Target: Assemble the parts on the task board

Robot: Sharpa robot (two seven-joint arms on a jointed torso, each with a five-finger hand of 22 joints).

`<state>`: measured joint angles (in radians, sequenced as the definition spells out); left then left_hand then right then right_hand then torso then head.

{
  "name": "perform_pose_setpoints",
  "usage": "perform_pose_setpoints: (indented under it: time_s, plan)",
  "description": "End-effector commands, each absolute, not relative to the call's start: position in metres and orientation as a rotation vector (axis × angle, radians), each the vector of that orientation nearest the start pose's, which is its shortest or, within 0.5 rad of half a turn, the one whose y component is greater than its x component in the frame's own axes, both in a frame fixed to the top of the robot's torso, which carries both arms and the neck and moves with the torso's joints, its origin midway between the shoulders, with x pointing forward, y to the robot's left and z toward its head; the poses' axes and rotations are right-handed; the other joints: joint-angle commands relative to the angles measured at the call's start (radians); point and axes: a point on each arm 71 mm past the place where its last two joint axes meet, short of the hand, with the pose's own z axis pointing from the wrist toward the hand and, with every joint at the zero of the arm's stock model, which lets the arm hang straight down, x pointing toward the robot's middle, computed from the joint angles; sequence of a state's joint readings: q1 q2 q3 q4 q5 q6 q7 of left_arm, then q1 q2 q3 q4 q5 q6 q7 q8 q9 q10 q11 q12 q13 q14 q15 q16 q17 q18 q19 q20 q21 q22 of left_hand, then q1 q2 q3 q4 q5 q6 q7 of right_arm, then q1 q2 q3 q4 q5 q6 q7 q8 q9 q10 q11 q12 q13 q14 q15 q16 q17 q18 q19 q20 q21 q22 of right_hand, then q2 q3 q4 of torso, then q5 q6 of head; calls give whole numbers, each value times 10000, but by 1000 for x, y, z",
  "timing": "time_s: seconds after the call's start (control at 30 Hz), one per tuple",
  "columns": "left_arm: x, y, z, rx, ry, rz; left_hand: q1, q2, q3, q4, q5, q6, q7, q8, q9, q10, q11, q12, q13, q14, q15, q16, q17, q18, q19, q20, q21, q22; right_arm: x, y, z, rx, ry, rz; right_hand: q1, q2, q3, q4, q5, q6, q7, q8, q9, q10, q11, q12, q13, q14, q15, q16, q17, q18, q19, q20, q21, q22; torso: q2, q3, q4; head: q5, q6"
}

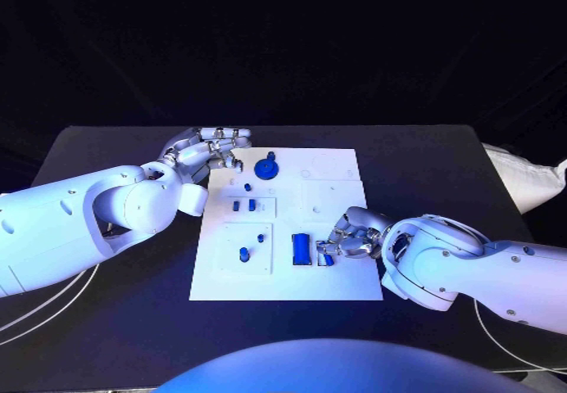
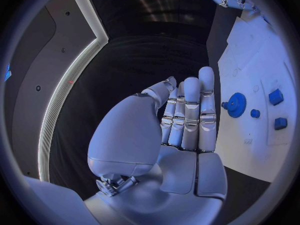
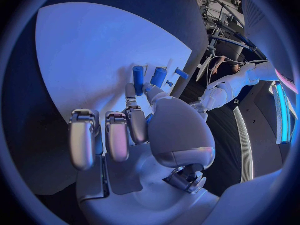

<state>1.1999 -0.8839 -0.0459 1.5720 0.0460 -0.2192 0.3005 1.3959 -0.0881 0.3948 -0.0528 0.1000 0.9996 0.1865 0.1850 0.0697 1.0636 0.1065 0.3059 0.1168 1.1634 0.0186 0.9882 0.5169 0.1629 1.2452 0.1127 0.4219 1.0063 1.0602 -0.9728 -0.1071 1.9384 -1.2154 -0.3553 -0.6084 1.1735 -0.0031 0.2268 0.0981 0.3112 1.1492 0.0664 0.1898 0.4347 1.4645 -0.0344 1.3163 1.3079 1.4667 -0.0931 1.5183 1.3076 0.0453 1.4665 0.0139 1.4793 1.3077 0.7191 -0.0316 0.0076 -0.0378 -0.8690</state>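
The white task board (image 1: 337, 282) lies mid-table. A blue gear (image 1: 267, 169) (image 2: 236, 105) stands near its far edge. Small blue parts (image 1: 242, 205) (image 2: 275, 96) sit in a recess on my side of it, and others (image 1: 245, 254) nearer me. A long blue part (image 1: 301, 249) (image 3: 138, 80) lies in front of my right hand (image 1: 350, 233) (image 3: 134, 127), whose fingers are curled over the board. A small blue part (image 1: 328, 259) shows at its fingertips; whether it is gripped is hidden. My left hand (image 1: 210, 149) (image 2: 187, 120) hovers at the board's far left corner, fingers straight, holding nothing.
The black table (image 1: 106, 311) surrounds the board. A white bundle (image 1: 526, 176) lies at the table's right edge. Thin cables (image 1: 35, 307) run over the table at the near left, under my left arm.
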Motion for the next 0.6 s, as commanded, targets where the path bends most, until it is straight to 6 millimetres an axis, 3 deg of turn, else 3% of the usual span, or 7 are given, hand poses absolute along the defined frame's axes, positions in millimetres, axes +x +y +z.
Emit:
perform_pose_setpoints:
  time_s: [0.03,0.6]
  plan:
    - [476,207,-182,-11860,15530,-16242,43,75,7,-45,68,-82,-23,60,-9,-53,12,32,6,-55,15,37,-13,182,-27,28,-41,-15,360,-173,-249,2893,21499,5498,-177,26,20,92,20,397,-357,52,10,479,-76,80,1517,904,-98,46,1931,-115,446,-72,40,1218,-2,-2,14,-4,-17]
    - [476,207,-183,-11871,15552,-16213,43,75,7,-45,68,-82,-23,60,-9,-53,12,32,6,-55,15,37,-13,182,-27,28,-41,-15,360,-172,-250,2438,21591,5537,-993,108,-145,580,-848,575,-446,335,258,620,-151,502,1733,933,-163,149,2077,-153,510,-130,142,1384,-4,2,-4,38,-35]
